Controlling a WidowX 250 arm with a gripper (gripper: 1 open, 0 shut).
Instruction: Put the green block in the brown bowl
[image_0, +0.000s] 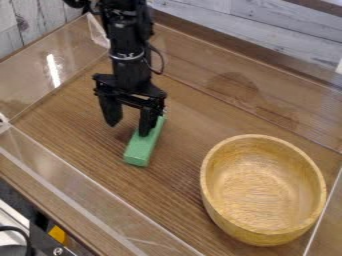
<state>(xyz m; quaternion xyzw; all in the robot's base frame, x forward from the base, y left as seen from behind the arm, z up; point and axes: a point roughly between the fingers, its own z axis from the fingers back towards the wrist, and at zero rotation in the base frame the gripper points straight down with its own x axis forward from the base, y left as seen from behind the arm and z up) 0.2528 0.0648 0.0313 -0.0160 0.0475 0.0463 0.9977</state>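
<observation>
You were working in what looked like a robotics lab or test bench, not a home. The dark brown wood-grain tabletop (201, 110) was fenced by clear plastic walls (80, 185) along its near and left edges, forming a contained work cell. A black robot arm (127, 40) with exposed cabling stood near the far left corner. Behind the table's far edge ran a pale whitewashed plank backdrop (254, 25), like a staged set rather than a lived-in room.
</observation>
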